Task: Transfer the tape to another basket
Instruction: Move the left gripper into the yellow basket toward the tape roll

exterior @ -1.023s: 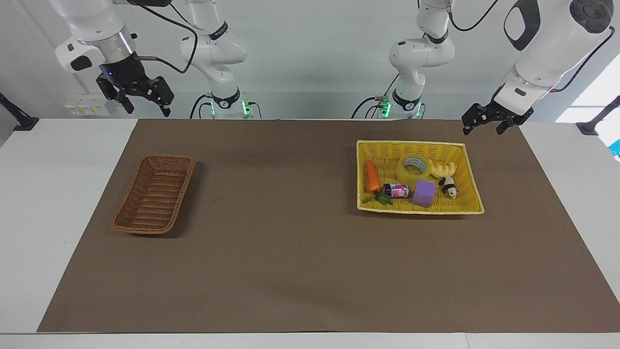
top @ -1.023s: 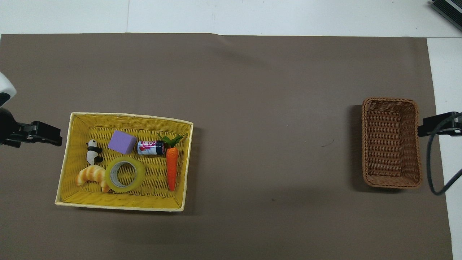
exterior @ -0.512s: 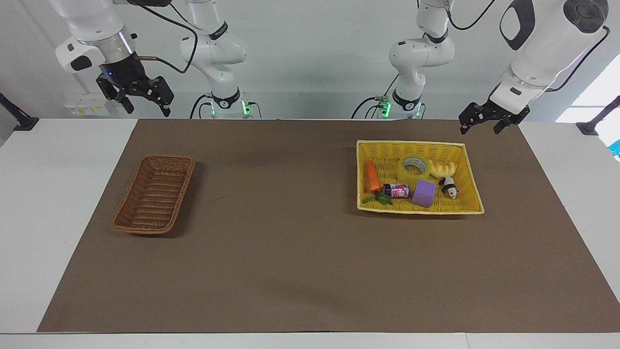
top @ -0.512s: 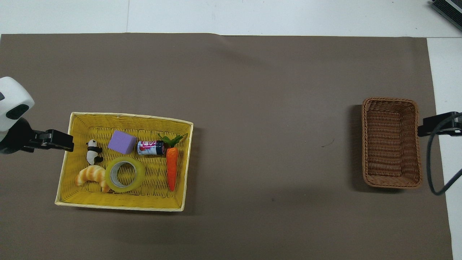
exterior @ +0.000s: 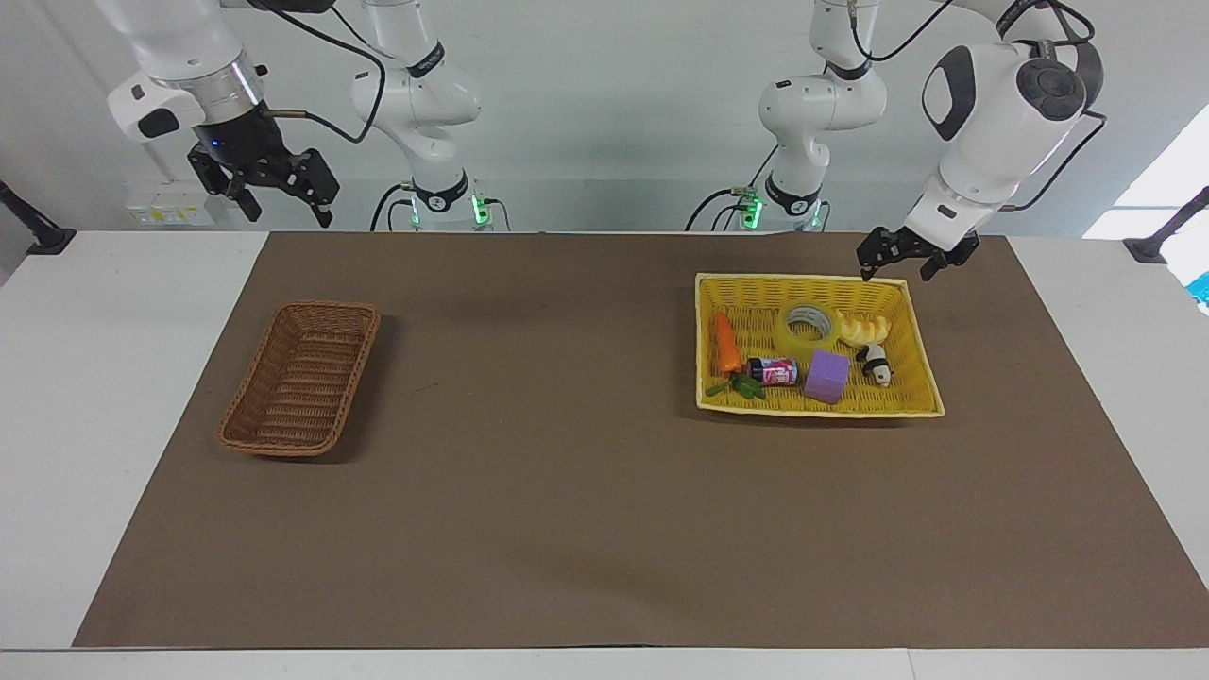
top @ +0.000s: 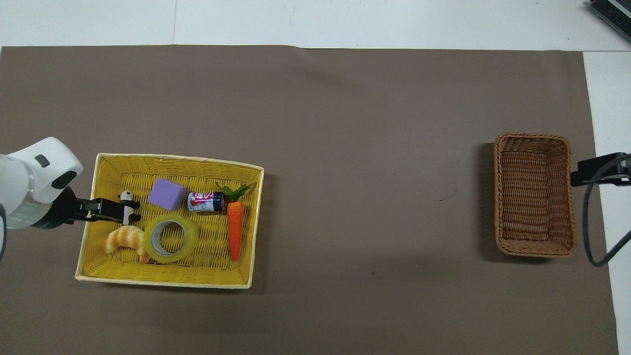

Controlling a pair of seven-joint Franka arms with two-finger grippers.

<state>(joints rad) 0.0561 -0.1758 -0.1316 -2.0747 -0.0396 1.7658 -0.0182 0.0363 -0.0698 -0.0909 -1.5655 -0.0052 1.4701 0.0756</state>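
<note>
The tape (exterior: 811, 326) (top: 170, 238), a yellow roll with a grey core, lies flat in the yellow basket (exterior: 803, 278) (top: 177, 159), in the part nearer the robots, beside a croissant. My left gripper (exterior: 893, 270) (top: 116, 209) hangs open and holds nothing, over the corner of that basket nearest the left arm's base. From overhead it covers part of the panda toy. The brown wicker basket (exterior: 302, 378) (top: 535, 195) stands with nothing in it toward the right arm's end. My right gripper (exterior: 288, 212) (top: 581, 170) waits open, high beside the brown basket.
Sharing the yellow basket with the tape are a carrot (exterior: 725, 345) (top: 234, 229), a small can (exterior: 774, 370) (top: 206, 202), a purple block (exterior: 827, 376) (top: 167, 194), a croissant (exterior: 864, 328) (top: 125, 240) and a panda toy (exterior: 877, 364) (top: 129, 207). A brown mat (exterior: 567, 472) covers the table.
My left gripper has come down and moved from outside the yellow basket to over its corner, toward the tape. The right arm and all the objects have stayed put.
</note>
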